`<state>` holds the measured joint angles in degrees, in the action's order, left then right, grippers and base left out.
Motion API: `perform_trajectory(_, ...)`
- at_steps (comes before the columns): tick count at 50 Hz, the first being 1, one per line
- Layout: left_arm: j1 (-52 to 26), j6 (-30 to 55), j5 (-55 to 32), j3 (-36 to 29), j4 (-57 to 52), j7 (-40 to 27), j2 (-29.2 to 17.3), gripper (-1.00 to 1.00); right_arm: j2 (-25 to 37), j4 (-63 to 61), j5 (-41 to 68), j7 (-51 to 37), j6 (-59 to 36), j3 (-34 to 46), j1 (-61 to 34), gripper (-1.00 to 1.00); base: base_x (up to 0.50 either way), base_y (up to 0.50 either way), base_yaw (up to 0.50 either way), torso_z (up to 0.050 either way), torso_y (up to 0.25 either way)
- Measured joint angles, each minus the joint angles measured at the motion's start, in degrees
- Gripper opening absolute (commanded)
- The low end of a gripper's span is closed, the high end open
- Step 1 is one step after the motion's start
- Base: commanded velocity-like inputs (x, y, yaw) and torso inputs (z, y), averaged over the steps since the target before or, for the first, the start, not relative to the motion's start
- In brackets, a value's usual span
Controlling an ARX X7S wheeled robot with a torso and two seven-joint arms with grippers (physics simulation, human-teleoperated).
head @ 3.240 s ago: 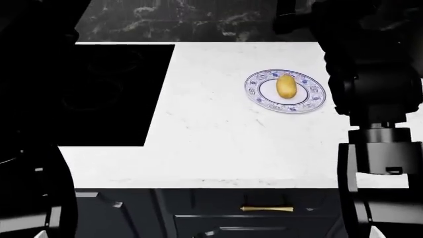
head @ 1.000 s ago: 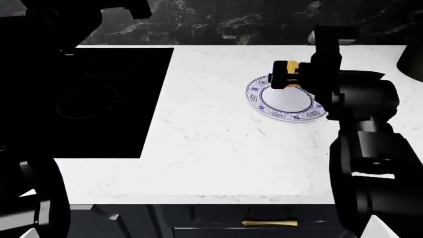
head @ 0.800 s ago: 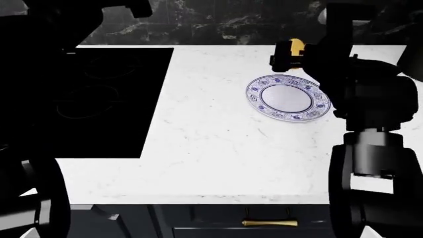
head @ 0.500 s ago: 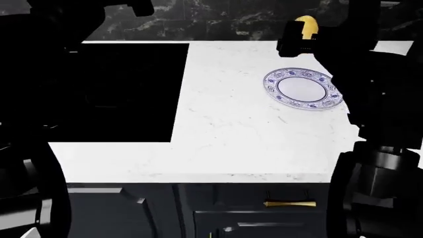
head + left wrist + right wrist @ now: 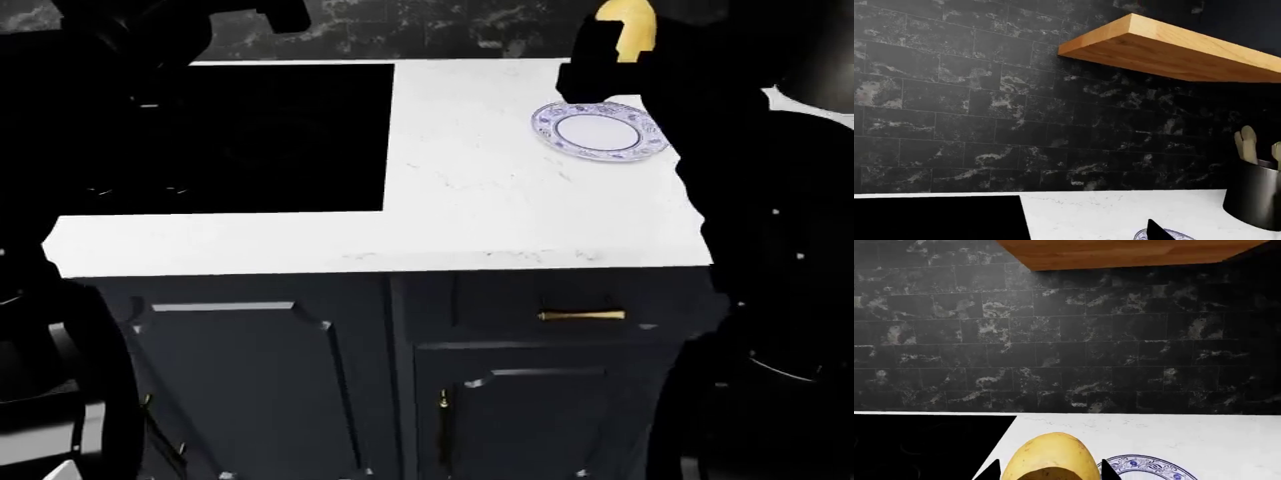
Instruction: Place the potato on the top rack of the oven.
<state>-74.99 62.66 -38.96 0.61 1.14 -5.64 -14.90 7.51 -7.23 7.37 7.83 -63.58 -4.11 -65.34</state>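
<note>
My right gripper (image 5: 617,48) is shut on the yellow-tan potato (image 5: 627,22) and holds it in the air on the near side of the plate. In the right wrist view the potato (image 5: 1051,456) fills the gap between the two black fingertips (image 5: 991,472). My left gripper (image 5: 267,14) hangs high over the cooktop's back edge with nothing in it. One of its fingertips (image 5: 1155,232) shows far off centre, so the jaws stand open. The oven and its top rack are out of view.
The white, blue-patterned plate (image 5: 601,131) lies bare on the white counter (image 5: 481,200). A black cooktop (image 5: 254,140) is set in at left. Dark cabinet doors and a drawer with a brass handle (image 5: 582,316) lie below. A wooden shelf (image 5: 1167,47) and a black utensil pot (image 5: 1254,197) stand by the tiled wall.
The right gripper took the potato off the plate and raised it. The head view has pulled back and down, so the cabinet fronts now show.
</note>
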Motion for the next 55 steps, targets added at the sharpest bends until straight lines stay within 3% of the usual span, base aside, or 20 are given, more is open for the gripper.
perform_trajectory(26, 9.09, -11.02, -5.21, 9.81, -8.94, -0.39, 4.87, 1.0, -3.67, -22.97, 4.08, -3.15, 0.11, -2.75, 6.31, -1.0, -0.25, 0.03, -0.5, 0.0, 0.0)
perform_trajectory(55, 14.99, -22.27, -14.0, 15.03, -16.56, 4.71, 10.38, 1.0, -6.01, -30.9, 16.7, -5.58, 8.94, -8.67, 10.94, -1.0, -0.27, 0.08, -0.49, 0.0, 0.0)
